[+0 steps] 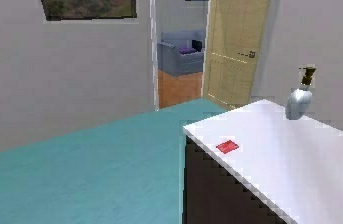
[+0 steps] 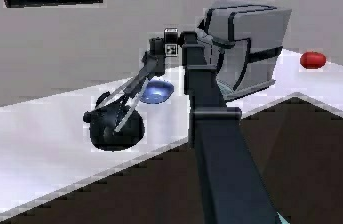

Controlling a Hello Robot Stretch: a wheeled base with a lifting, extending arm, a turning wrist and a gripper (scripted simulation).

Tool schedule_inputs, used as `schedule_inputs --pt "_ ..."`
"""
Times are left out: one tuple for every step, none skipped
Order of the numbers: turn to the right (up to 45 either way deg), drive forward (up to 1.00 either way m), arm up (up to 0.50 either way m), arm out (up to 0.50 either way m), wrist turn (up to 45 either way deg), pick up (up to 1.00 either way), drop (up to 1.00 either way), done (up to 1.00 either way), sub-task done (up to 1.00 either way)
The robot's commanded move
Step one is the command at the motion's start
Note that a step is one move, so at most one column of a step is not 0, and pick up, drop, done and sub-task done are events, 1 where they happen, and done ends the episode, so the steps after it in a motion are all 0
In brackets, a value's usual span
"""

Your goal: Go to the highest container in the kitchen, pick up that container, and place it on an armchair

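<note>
In the arm side view my arm [image 2: 214, 150] reaches out over a white countertop [image 2: 39, 150]. The gripper [image 2: 114, 115] slants down to the left from the two white squares [image 2: 170, 42]. Its far end meets a dark round container [image 2: 117, 137] that rests on the counter, and I cannot tell whether the gripper holds anything. A small bluish bowl-like thing [image 2: 159, 94] lies just behind the fingers. Through the open doorway in the forward view stands a blue upholstered seat [image 1: 179, 55] in the far room.
A grey and black appliance [image 2: 247, 45] stands behind the arm, a red round thing [image 2: 313, 60] to its right. The forward view has a white counter [image 1: 309, 170] with a grey pump bottle [image 1: 299, 98] and a small red item [image 1: 227, 146], teal floor [image 1: 79, 170], and a wooden door [image 1: 234, 55] standing ajar.
</note>
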Motion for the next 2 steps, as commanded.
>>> schedule_inputs --pt "0.0 0.00 0.00 0.00 45.0 0.00 0.00 0.00 0.00" --pt "0.0 0.00 0.00 0.00 45.0 0.00 0.00 0.00 0.00"
